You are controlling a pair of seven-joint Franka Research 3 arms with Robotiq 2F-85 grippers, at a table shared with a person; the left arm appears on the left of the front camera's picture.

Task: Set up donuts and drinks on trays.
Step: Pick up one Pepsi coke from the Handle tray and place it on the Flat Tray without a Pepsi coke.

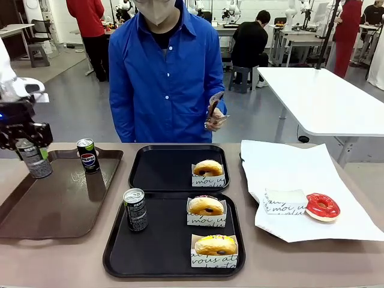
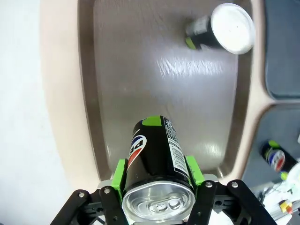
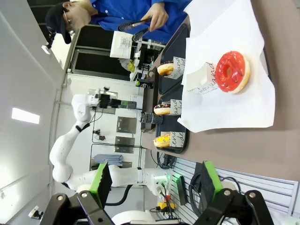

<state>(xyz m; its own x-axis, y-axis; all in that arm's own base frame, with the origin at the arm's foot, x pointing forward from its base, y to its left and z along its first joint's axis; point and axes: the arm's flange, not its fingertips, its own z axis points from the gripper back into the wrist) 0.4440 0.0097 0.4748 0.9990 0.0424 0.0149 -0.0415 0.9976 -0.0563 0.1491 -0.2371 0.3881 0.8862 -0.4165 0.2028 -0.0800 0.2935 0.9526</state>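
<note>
My left gripper (image 1: 27, 144) is shut on a dark drink can (image 1: 36, 161), slightly tilted, low over the left end of the brown tray (image 1: 60, 210). In the left wrist view both green pads press the sides of that can (image 2: 157, 154). A second can (image 1: 88, 155) stands on the brown tray. A third can (image 1: 135, 209) stands on the near black tray (image 1: 162, 252), which also holds two sleeved donuts (image 1: 206, 206) (image 1: 216, 245). The far black tray (image 1: 162, 171) carries one donut (image 1: 208, 168). My right gripper (image 3: 156, 180) stands open and holds nothing, far from the red-glazed donut (image 3: 231, 71).
The red-glazed donut (image 1: 322, 206) and an empty sleeve (image 1: 285, 201) lie on white paper (image 1: 300, 168) at the right. The person in blue stands at the far edge holding tongs (image 1: 214, 107). A white table (image 1: 324, 99) stands behind on the right.
</note>
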